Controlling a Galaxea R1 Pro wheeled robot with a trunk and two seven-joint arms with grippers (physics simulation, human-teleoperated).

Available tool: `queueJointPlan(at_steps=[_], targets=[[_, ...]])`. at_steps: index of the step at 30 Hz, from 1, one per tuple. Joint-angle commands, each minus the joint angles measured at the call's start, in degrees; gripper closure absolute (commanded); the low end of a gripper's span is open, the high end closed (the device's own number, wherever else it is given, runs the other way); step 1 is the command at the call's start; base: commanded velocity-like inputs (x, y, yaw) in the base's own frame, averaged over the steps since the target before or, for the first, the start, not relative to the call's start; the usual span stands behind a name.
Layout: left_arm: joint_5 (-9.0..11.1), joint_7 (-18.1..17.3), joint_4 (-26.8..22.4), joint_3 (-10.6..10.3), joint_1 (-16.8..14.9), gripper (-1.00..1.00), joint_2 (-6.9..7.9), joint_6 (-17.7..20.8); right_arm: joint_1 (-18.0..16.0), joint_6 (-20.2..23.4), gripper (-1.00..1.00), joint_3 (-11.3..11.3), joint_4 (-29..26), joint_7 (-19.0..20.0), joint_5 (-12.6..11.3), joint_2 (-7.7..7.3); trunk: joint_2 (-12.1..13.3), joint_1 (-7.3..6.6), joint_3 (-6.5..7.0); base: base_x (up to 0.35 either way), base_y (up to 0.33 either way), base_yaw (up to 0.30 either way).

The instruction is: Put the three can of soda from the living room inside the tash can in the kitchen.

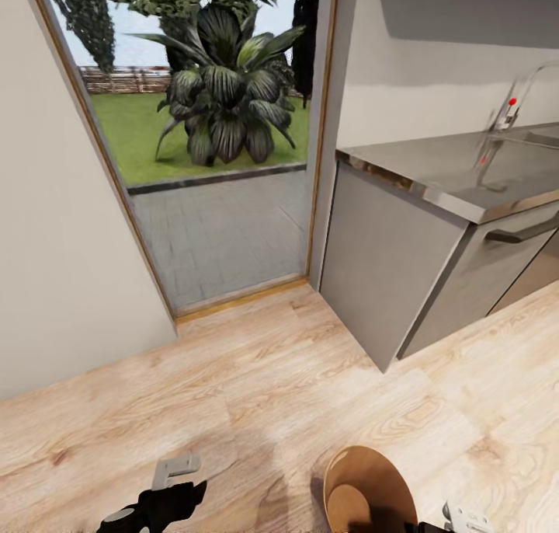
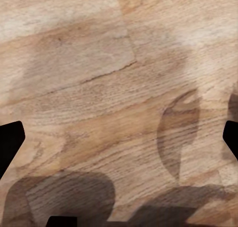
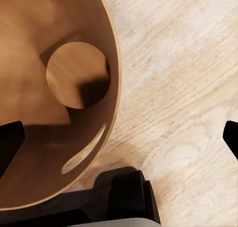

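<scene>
The tash can (image 1: 365,486), coppery brown and round, stands on the pale wood floor at the bottom of the head view. In the right wrist view I look down into the tash can (image 3: 54,63); its glossy bottom is bare. My right gripper (image 3: 119,142) hangs open over its rim with nothing between the fingers, and it also shows at the lower right corner (image 1: 464,517). My left gripper (image 1: 175,471) is low over the floor to the left of the bin, and the left wrist view has it open (image 2: 119,142) and empty. The cans of soda are out of view.
A grey kitchen cabinet (image 1: 396,269) with a steel counter (image 1: 458,168) and a tap (image 1: 516,102) stands at the right. A wood-framed glass door (image 1: 217,168) ahead looks onto a garden. A white wall (image 1: 54,269) is at the left. Wood floor (image 1: 233,393) lies between.
</scene>
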Motion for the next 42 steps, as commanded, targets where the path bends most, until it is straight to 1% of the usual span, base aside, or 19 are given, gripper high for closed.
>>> queueJointPlan(at_steps=[1, 8, 12, 13, 15, 17, 20, 30, 42], targets=[[0.00, 0.00, 0.00, 0.00, 0.00, -1.00, 0.00, 0.00, 0.00, 0.00, -1.00, 0.01, 0.00, 0.00, 0.00, 0.00, 0.00, 0.00, -0.09, 0.000, 0.000, 0.000], [0.00, 0.00, 0.11, 0.00, 0.00, -1.00, -0.07, 0.00, 0.00, 0.00, -1.00, 0.03, -0.02, 0.00, 0.02, 0.01, 0.00, 0.00, -0.74, 0.000, 0.000, 0.000], [-0.13, 0.00, 1.06, 0.07, 0.00, -1.00, -0.08, -0.06, 0.00, 0.06, -1.00, 0.04, -0.39, 0.04, -0.03, 0.05, 0.00, 0.00, -1.10, 0.000, 0.000, 0.000], [-0.14, 0.00, 1.19, 0.08, 0.00, -1.00, -0.09, -0.07, 0.00, 0.09, -1.00, 0.21, -0.57, 0.06, -0.05, 0.06, 0.00, 0.00, -1.19, 0.000, 0.000, 0.000], [-0.16, 0.00, 1.32, 0.08, 0.00, -1.00, -0.09, -0.08, 0.00, 0.14, -1.00, 1.44, -0.93, 0.03, 0.03, 0.08, 0.00, 0.00, -1.38, 0.000, 0.000, 0.000], [-0.17, 0.00, 1.36, 0.08, 0.00, -1.00, -0.09, -0.09, 0.00, 0.16, -1.00, 2.07, -1.08, 0.02, 0.06, 0.08, 0.00, 0.00, -1.56, 0.000, 0.000, 0.000], [-0.17, 0.00, 1.39, 0.09, 0.00, -1.00, -0.09, -0.09, 0.00, 0.17, -1.00, 2.53, -1.18, 0.01, 0.08, 0.09, 0.00, 0.00, -1.83, 0.000, 0.000, 0.000], [-0.17, 0.00, 1.41, 0.09, 0.00, -1.00, -0.09, -0.09, 0.00, 0.18, -1.00, 2.76, -1.23, 0.00, 0.02, 0.09, 0.00, 0.00, -2.68, 0.000, 0.000, 0.000], [-0.30, 0.00, 1.65, 0.07, 0.00, -1.00, -0.09, -0.13, 0.00, 0.14, -1.00, 2.70, -1.23, -0.03, 0.05, 0.01, 0.00, 0.00, -2.77, 0.000, 0.000, 0.000]])
